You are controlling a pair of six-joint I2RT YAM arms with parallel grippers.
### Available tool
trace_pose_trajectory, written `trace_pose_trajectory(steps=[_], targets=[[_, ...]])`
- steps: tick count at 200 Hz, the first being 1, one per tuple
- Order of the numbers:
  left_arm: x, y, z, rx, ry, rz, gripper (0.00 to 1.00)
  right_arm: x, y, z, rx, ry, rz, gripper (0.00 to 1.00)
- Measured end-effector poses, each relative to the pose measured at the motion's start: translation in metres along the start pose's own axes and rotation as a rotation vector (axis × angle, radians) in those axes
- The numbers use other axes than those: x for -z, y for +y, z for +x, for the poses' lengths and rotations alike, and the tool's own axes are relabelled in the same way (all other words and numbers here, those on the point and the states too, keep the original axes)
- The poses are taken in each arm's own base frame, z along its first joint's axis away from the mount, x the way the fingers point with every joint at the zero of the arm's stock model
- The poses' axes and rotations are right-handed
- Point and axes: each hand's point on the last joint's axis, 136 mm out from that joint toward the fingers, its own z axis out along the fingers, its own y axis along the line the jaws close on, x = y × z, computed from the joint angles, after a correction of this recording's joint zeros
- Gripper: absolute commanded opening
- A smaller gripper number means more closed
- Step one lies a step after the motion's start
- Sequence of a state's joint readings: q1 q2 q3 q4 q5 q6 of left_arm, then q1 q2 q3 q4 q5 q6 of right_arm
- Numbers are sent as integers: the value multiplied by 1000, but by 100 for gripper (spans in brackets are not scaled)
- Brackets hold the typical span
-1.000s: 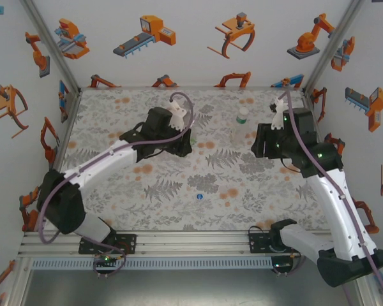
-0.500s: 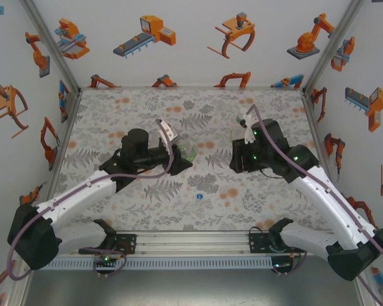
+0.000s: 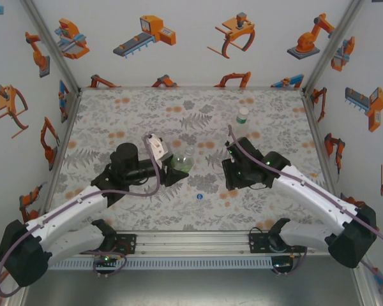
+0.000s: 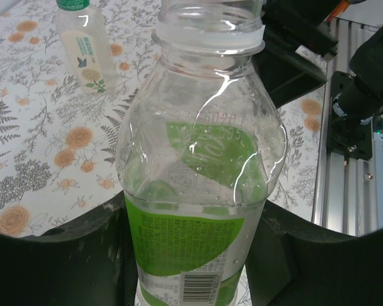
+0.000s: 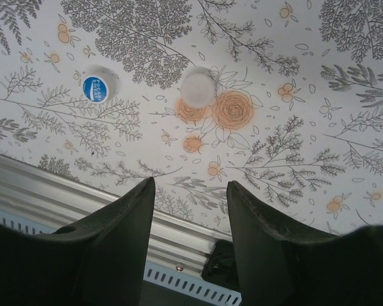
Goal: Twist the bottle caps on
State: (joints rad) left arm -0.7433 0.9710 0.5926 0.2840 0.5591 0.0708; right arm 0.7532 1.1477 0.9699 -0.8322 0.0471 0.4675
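My L gripper (image 3: 173,171) is clamped on the green-label bottle (image 4: 201,159), neck bare. My R gripper (image 5: 190,197) hangs right of the bottle, jaws part-open, empty. White cap (image 5: 198,88) & blue cap (image 5: 96,88) lie near-side right of the bottle. Step, I reckon: cap pickup. Nxt needs a drop & pinch on one.

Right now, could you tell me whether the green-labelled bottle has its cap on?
Off: the green-labelled bottle shows a bare clear neck above its collar ring, with no cap.
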Motion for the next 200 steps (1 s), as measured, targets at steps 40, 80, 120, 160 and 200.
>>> trace_pose_trajectory(steps=[40,80,120,160,200], targets=[[15,-10,-10,-28,-43,2,0,-18,12,0,14,25,4,47],[36,-21,-28,-75,-93,-4,0,-34,27,0,43,62,9,47],[51,-28,-33,-95,-104,-22,0,-48,47,-6,67,73,-1,47],[59,-31,-32,-96,-97,-32,0,-63,42,-4,42,96,55,48],[61,-32,-29,-89,-85,-34,0,-68,20,-11,-31,89,98,47]])
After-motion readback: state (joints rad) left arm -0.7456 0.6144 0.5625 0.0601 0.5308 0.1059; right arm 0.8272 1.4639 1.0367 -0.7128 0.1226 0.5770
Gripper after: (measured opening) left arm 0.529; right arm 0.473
